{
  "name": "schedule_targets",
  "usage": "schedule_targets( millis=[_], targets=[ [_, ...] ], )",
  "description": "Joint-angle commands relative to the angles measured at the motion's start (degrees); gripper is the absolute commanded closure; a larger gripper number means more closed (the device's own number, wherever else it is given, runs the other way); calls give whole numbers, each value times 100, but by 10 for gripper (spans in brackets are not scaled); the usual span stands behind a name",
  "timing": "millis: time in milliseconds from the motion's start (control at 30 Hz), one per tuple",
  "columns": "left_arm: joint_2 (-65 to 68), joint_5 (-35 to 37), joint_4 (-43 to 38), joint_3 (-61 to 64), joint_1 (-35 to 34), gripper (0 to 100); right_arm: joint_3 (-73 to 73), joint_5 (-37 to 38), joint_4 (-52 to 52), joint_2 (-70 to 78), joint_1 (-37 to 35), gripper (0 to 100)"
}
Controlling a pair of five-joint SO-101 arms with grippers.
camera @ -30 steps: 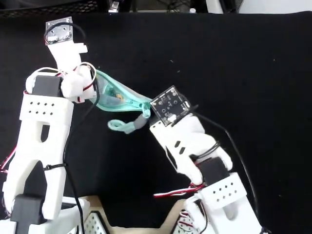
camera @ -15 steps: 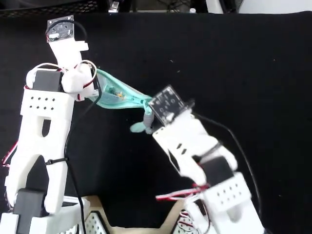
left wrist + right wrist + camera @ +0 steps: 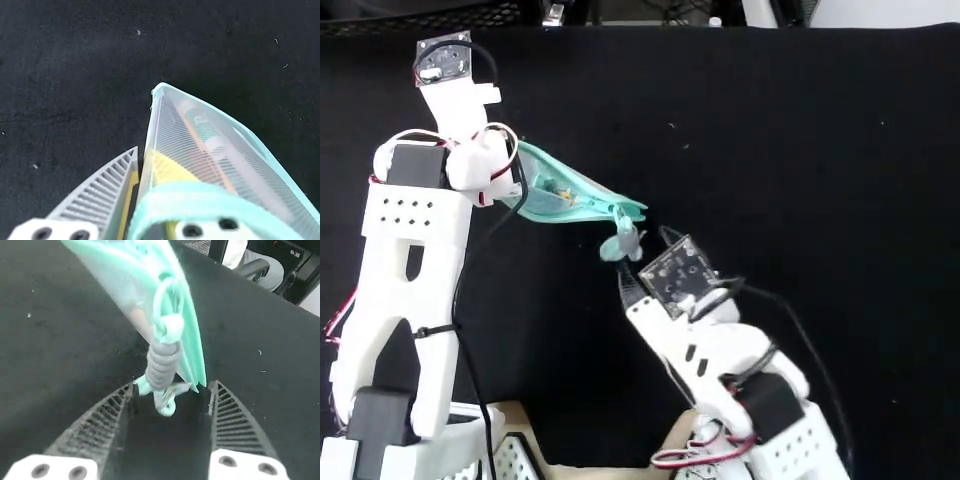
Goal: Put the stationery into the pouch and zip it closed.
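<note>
Over the black surface point(image 3: 820, 150), from the high view, the left arm point(image 3: 410, 250) had the left jaws clamped on one end of the mint pouch point(image 3: 565, 195). The pouch stretched out toward the middle of the surface, and its zip cord point(image 3: 620, 243) dangled off the far tip. The right arm point(image 3: 720, 340) sat just below that tip, the right jaws spread, with the zip cord right in front of them. On to the left wrist: the left jaws were closed on the ribbed, see-through pouch point(image 3: 210, 155), and stationery point(image 3: 200, 145) showed through its wall, as did the yellow of one jaw. Right wrist now: the right jaws stood wide apart, the grey-wound zip cord point(image 3: 162, 360) hanging between them and touching neither, with the pouch point(image 3: 135, 285) beyond it.
</note>
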Motion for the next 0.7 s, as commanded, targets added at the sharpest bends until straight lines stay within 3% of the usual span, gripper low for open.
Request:
schedule_targets(
  millis=[0, 133, 300, 667],
  targets=[
    [1029, -26, -114, 295, -189, 970, 189, -378, -651, -66, -53, 766],
    [1029, -26, -114, 295, -189, 970, 207, -791, -712, -84, -53, 718],
    [1029, -26, -114, 295, -189, 970, 233, -791, -941, -66, -53, 721],
    [1029, -26, -114, 295, -189, 970, 418, -519, -1477, -119, -44, 986]
  ],
)
